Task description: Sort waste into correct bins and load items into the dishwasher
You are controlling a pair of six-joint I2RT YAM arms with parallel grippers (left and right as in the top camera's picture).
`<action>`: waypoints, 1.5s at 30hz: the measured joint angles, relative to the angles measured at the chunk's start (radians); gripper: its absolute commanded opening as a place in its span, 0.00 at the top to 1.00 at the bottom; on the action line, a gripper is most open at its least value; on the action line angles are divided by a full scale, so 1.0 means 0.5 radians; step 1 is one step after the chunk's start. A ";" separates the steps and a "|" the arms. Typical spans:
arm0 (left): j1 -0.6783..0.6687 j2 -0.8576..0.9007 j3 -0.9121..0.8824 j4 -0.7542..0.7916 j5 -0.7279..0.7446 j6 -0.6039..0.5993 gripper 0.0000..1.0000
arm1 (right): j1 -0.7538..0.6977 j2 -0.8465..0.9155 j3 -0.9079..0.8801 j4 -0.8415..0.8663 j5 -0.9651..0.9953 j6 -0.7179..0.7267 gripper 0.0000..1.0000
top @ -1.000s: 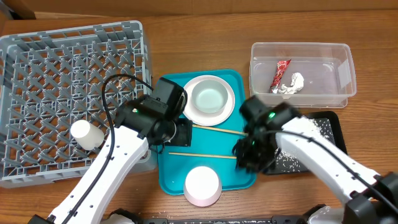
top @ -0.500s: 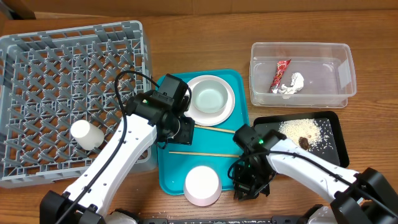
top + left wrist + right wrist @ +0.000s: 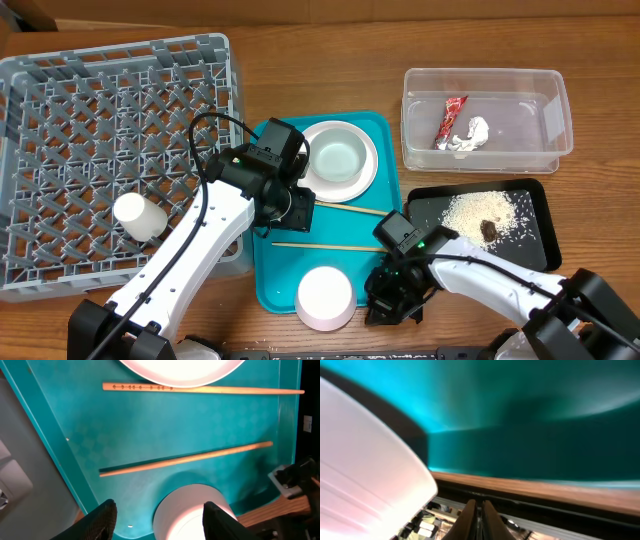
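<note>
— Overhead: right hand [image 3: 392, 300], pinched narrow, has left the shallow black rectangular tray [image 3: 535, 240] and sits beside the round pink bowl [image 3: 325, 297].
— Left hand [image 3: 160, 517] hangs wide above thin wooden chopsticks [image 3: 185, 460]; loading seems next.

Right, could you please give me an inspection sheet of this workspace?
Surface: wooden table, with a teal plastic tray at centre.
Job's things: small white cup in the grey plastic lattice dish rack; grey-green bowl on a round white plate, two thin wooden chopsticks and a pink bowl on the teal tray; red shiny wrapper and crumpled white tissue in the clear plastic tub; white rice grains and a brown scrap in the black tray.
Clutter: nothing seen.
Grippers: left gripper open above the teal tray; right gripper shut, empty, beside the pink bowl.
Cables: black cable looping over the left arm.
Surroundings: nothing seen.
</note>
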 measured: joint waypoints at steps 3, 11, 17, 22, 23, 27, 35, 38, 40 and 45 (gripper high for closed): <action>0.000 0.001 0.000 -0.001 0.000 0.000 0.43 | 0.079 0.000 -0.012 0.101 0.008 0.094 0.94; 0.000 0.000 0.000 0.000 0.001 0.000 0.42 | 0.275 0.000 -0.014 0.209 0.113 0.340 0.93; 0.000 0.000 -0.001 -0.031 0.007 0.005 0.47 | 0.275 0.000 -0.015 0.231 0.143 0.433 0.93; -0.056 0.001 -0.071 0.011 0.011 0.007 0.47 | 0.275 0.000 -0.015 0.237 0.182 0.503 0.93; -0.072 0.001 -0.098 0.019 0.014 0.006 0.47 | 0.275 0.000 -0.015 0.240 0.188 0.513 0.93; -0.158 0.001 -0.225 0.074 0.016 0.007 0.47 | 0.275 0.000 -0.016 0.254 0.209 0.559 0.93; -0.193 0.001 -0.384 0.212 0.022 -0.001 0.48 | 0.300 0.000 -0.017 0.285 0.237 0.604 0.93; -0.193 0.001 -0.453 0.247 0.023 -0.002 0.48 | 0.311 0.000 -0.018 0.307 0.242 0.621 0.93; -0.194 0.001 -0.478 0.261 0.023 -0.002 0.48 | 0.312 0.000 -0.018 0.343 0.246 0.631 0.93; -0.197 0.001 -0.537 0.293 0.023 -0.009 0.48 | 0.313 0.000 -0.018 0.359 0.246 0.651 0.93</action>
